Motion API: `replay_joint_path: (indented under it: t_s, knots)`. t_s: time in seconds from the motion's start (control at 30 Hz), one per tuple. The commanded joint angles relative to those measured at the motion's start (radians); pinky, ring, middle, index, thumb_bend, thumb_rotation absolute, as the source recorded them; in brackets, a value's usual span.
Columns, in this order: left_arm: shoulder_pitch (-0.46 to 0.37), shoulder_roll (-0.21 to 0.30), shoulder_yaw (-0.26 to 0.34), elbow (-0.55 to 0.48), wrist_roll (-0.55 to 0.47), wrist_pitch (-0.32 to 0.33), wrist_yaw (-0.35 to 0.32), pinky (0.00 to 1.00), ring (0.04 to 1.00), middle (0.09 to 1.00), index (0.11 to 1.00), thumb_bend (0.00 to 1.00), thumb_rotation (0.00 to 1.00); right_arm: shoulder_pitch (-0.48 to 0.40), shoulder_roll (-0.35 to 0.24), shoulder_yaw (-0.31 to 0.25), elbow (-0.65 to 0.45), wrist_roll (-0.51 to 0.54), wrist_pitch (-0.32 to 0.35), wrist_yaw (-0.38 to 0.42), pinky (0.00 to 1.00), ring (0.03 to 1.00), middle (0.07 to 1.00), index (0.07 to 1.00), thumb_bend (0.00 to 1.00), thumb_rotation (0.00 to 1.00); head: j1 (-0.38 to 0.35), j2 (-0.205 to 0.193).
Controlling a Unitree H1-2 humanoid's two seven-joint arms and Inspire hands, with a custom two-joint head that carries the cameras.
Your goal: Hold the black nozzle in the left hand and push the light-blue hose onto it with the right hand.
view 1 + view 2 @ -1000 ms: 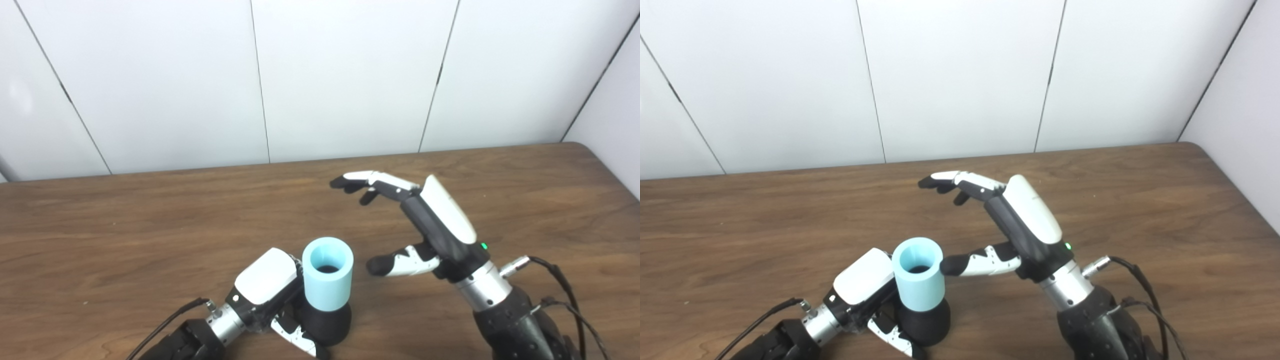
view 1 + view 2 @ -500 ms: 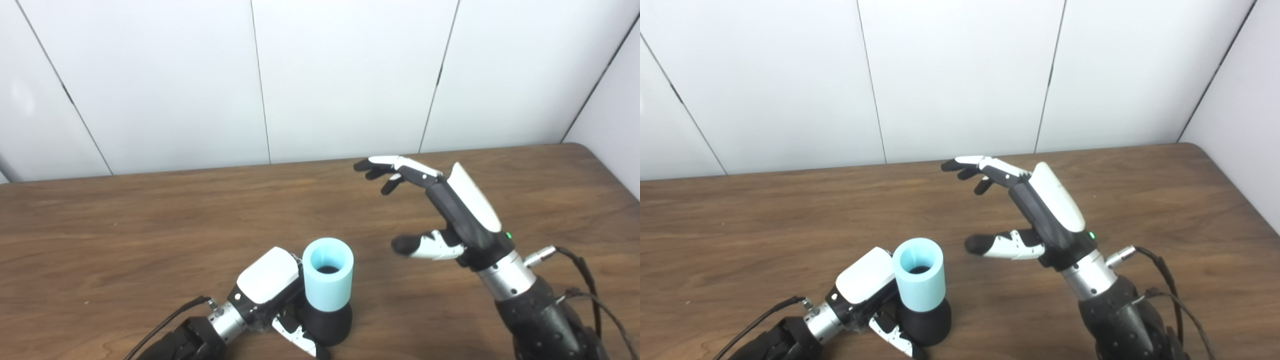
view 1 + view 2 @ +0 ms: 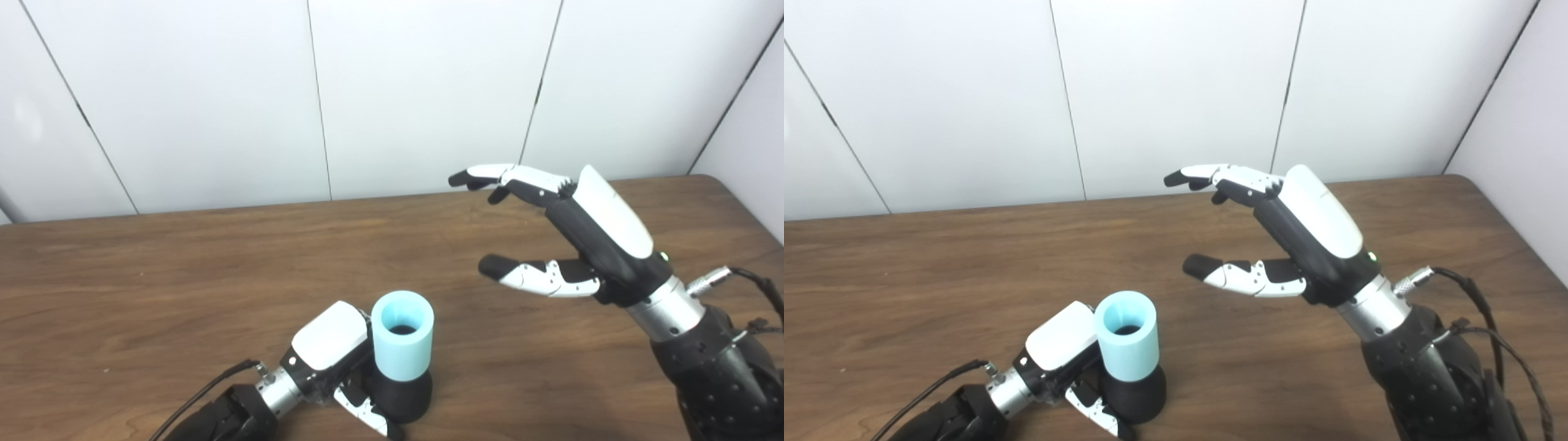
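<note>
The black nozzle (image 3: 401,397) stands upright on the table near the front edge. The light-blue hose (image 3: 402,335), a short tube with its open end up, sits on top of it. My left hand (image 3: 334,361) is shut around the nozzle from the left, with its fingers wrapped round the black base. My right hand (image 3: 566,233) is open and empty, raised above the table well to the right of the hose, with fingers spread and thumb apart. It touches nothing.
The wooden table (image 3: 153,275) runs back to a white panelled wall (image 3: 392,92). The table's right edge and rounded far corner (image 3: 735,190) lie beyond my right hand. Cables (image 3: 744,282) trail from my right wrist.
My right hand has pulled back from the hose, moving right and upward, staying open. My left hand, the nozzle and the hose have kept their place.
</note>
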Motion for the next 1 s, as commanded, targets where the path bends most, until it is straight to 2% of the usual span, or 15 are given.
replay_joint_path:
  t_s: [0.0, 0.03, 0.13, 0.53, 0.7, 0.8, 0.87, 0.97]
  knots:
    - [0.038, 0.001, -0.021, 0.051, 0.013, 0.01, -0.007, 0.1, 0.155, 0.217, 0.483, 0.52, 0.04, -0.036, -0.023, -0.017, -0.044, 0.008, 0.021, 0.008, 0.6, 0.746, 0.78, 0.773, 0.25, 0.72, -0.001, 0.001]
    - [0.039, 0.001, -0.021, 0.052, 0.012, 0.01, -0.005, 0.1, 0.153, 0.215, 0.483, 0.52, 0.04, -0.041, -0.027, -0.019, -0.048, 0.011, 0.027, 0.013, 0.6, 0.744, 0.775, 0.765, 0.22, 0.68, 0.0, 0.0]
    - [0.039, 0.0, -0.02, 0.053, 0.012, 0.01, -0.005, 0.1, 0.159, 0.223, 0.483, 0.52, 0.04, -0.054, -0.036, -0.023, -0.056, 0.013, 0.034, 0.022, 0.59, 0.742, 0.774, 0.759, 0.21, 0.66, 0.0, 0.0]
    - [0.031, -0.006, -0.032, 0.069, 0.007, 0.01, 0.001, 0.11, 0.164, 0.231, 0.483, 0.52, 0.04, -0.072, -0.065, -0.024, -0.06, 0.002, 0.001, 0.032, 0.59, 0.735, 0.765, 0.746, 0.2, 0.69, 0.004, -0.007]
    - [0.03, -0.007, -0.032, 0.071, 0.01, 0.01, 0.004, 0.11, 0.163, 0.229, 0.483, 0.52, 0.04, -0.072, -0.069, -0.011, -0.054, 0.006, -0.025, 0.044, 0.61, 0.751, 0.785, 0.772, 0.18, 0.76, 0.005, -0.008]
    - [0.029, -0.006, -0.035, 0.072, 0.013, 0.01, 0.012, 0.1, 0.158, 0.219, 0.482, 0.52, 0.04, -0.079, -0.079, 0.004, -0.062, -0.005, -0.031, 0.065, 0.63, 0.775, 0.817, 0.803, 0.19, 0.91, 0.005, -0.008]
    - [0.029, -0.006, -0.037, 0.075, 0.014, 0.01, 0.017, 0.09, 0.146, 0.202, 0.482, 0.52, 0.04, -0.084, -0.085, 0.014, -0.073, -0.024, -0.029, 0.082, 0.65, 0.791, 0.836, 0.822, 0.19, 0.98, 0.006, -0.008]
    - [0.03, -0.006, -0.034, 0.074, 0.015, 0.01, 0.012, 0.1, 0.156, 0.218, 0.482, 0.52, 0.04, -0.083, -0.085, 0.031, -0.087, -0.063, -0.032, 0.097, 0.68, 0.809, 0.855, 0.842, 0.17, 0.99, 0.006, -0.008]
